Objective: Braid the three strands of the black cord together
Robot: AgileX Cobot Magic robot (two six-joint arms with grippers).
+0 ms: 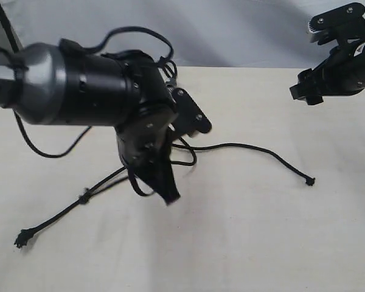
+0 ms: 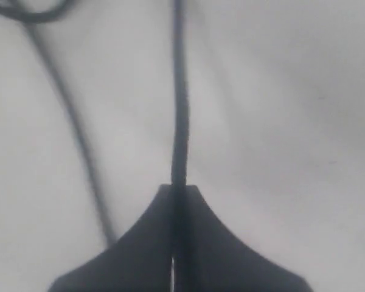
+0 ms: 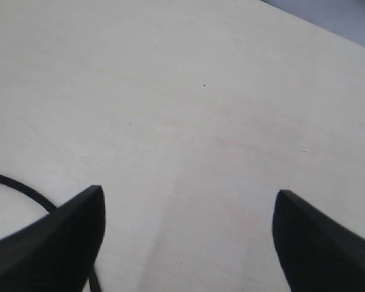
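Left gripper (image 2: 177, 188) closest, jaws clamped together on one strand (image 2: 180, 109) of the black cord (image 1: 55, 219), mid-worktop (image 1: 261, 243). Left arm (image 1: 79, 85) hides the cord's middle. From under it the cord runs toward the near left corner, knot (image 1: 84, 196) partway; a free strand (image 1: 255, 149) trails toward the right edge. Right gripper (image 3: 188, 207) is spread apart, empty, over the far right corner.

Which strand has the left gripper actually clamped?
The strand pinched in the left gripper, running straight out from its closed tips in the left wrist view. The other strand there passes untouched off to one side.
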